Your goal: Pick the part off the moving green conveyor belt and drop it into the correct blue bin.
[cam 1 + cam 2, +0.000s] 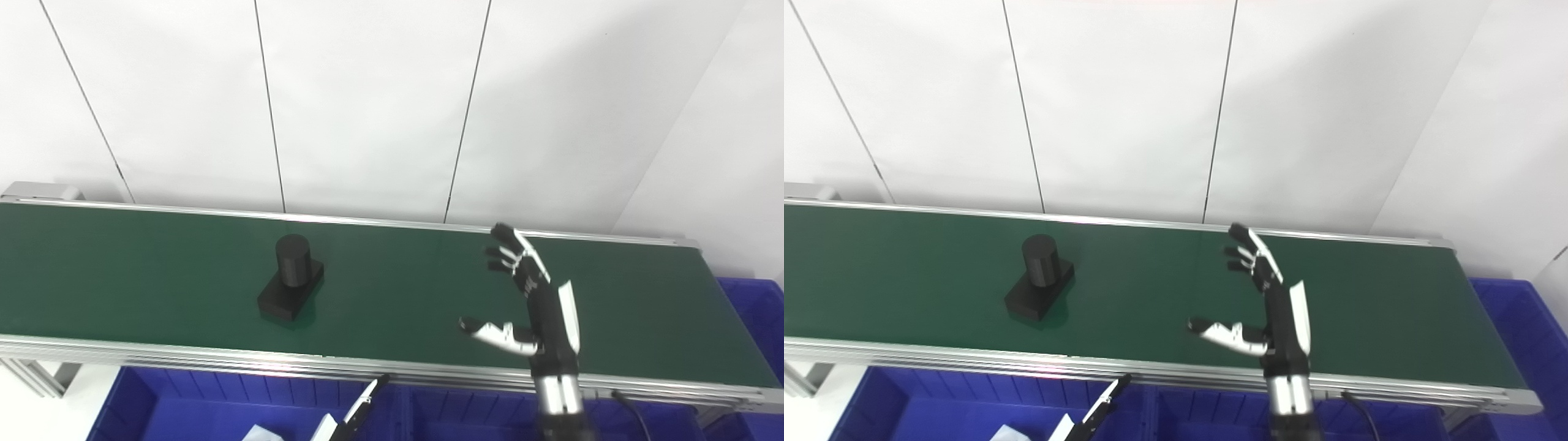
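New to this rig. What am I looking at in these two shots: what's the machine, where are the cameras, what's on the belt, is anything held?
Both pictures come from two cameras side by side on a humanoid robot's head, so they show one scene from slightly different spots.

The long green strip is a conveyor belt with metal rails. On it stands the part: a black block with a black cylinder upright on top.

The black-and-white right hand is held over the belt, to the right of the part and apart from it, fingers spread, thumb out, holding nothing.

Only a fingertip or so of the left hand shows at the bottom edge; whether it is open or shut cannot be told.

Blue bins sit below the near rail, with another blue bin at the belt's right end.
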You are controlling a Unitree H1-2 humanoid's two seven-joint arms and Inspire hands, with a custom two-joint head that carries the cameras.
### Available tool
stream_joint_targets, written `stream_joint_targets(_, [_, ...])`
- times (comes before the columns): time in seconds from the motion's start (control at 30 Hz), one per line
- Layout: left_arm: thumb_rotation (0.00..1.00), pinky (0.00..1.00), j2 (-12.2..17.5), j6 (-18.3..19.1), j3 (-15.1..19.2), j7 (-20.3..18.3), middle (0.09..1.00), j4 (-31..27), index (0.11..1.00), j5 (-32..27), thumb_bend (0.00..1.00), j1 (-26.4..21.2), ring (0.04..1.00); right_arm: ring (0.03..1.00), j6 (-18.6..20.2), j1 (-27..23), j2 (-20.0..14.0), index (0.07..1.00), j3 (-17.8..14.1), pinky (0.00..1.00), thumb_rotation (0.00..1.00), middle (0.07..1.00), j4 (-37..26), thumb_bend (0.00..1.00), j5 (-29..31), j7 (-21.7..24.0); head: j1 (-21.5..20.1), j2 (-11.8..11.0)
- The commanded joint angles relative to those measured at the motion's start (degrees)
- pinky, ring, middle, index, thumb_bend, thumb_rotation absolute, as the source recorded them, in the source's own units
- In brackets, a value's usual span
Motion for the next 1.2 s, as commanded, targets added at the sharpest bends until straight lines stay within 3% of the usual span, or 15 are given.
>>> stream_joint_targets(0.0, [0.94,0.93,-0.6,-2.1,-0.4,1.4,0.984,-0.7,0.97,0.0,0.89,-1.3,0.978,0.765,-2.1,-3.3,0.3,0.886,-1.1,0.65,0.38,0.855,0.9,0.98,0.4,1.5,0.1,0.0])
stream_joint_targets(0.37, [0.93,0.92,-0.8,-2.1,-0.8,1.5,0.983,-0.8,0.971,0.1,0.9,-1.4,0.976,0.765,-2.1,-12.5,0.1,0.89,-1.7,0.65,0.42,0.867,14.4,0.97,-3.7,3.2,0.6,0.0])
stream_joint_targets(0.53, [0.93,0.91,-0.9,-2.1,-0.8,1.6,0.98,-1.0,0.971,0.4,0.9,-1.2,0.967,0.769,-2.1,-16.6,1.3,0.877,-2.1,0.66,0.35,0.878,21.8,0.98,-2.3,4.6,0.8,0.0])
stream_joint_targets(0.67, [0.92,0.9,-1.1,-2.1,-1.1,1.7,0.976,-0.8,0.97,0.4,0.91,-1.3,0.96,0.77,-2.1,-18.7,2.0,0.876,-1.9,0.65,0.39,0.884,25.8,0.99,-2.8,4.9,0.9,0.1])
stream_joint_targets(0.9, [0.92,0.91,-1.3,-2.1,-1.1,1.1,0.98,-0.9,0.975,0.1,0.94,-1.2,0.966,0.746,-2.1,-22.7,3.0,0.852,0.6,0.59,0.41,0.862,33.0,0.97,-4.8,3.8,0.8,0.0])
stream_joint_targets(1.17, [0.92,0.91,-1.3,-2.1,-2.1,2.1,0.975,-0.5,0.98,1.1,0.94,-1.6,0.962,0.795,-2.1,-24.8,2.4,0.868,6.2,0.64,0.44,0.866,37.9,0.99,-9.8,4.1,0.7,0.0])
